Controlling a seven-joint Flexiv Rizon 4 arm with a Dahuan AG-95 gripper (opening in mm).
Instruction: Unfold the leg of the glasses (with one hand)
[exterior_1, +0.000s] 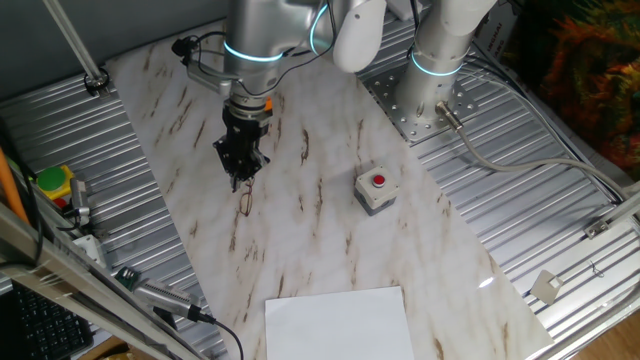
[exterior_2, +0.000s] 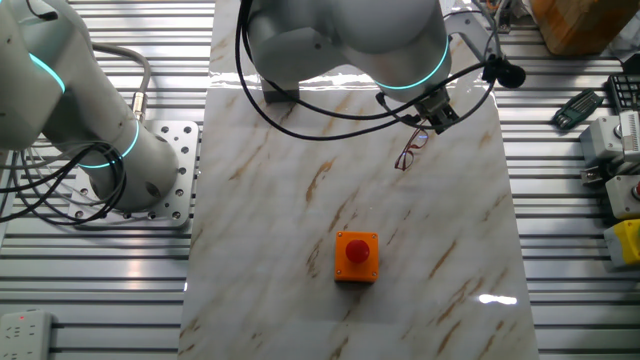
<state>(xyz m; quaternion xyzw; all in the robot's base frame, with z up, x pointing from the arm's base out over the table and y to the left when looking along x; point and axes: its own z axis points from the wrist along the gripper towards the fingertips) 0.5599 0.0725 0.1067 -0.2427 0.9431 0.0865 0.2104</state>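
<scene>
The glasses (exterior_1: 246, 200) are a small dark reddish-brown wire pair at my closed fingertips, seen against the marble board; they also show in the other fixed view (exterior_2: 407, 152). My gripper (exterior_1: 241, 180) points down with its black fingers drawn together on the near end of the frame, where the thin leg (exterior_2: 415, 140) runs up to the fingertips. In the other fixed view the arm's body hides most of the gripper (exterior_2: 432, 122). The lenses rest on or just above the board; I cannot tell which.
A grey button box with a red button (exterior_1: 375, 189) stands right of the glasses, and shows orange in the other view (exterior_2: 356, 256). A white sheet (exterior_1: 338, 322) lies at the board's front edge. The arm's base (exterior_1: 432, 80) and cables are at the back right. Tools lie at the left rim (exterior_1: 60, 190).
</scene>
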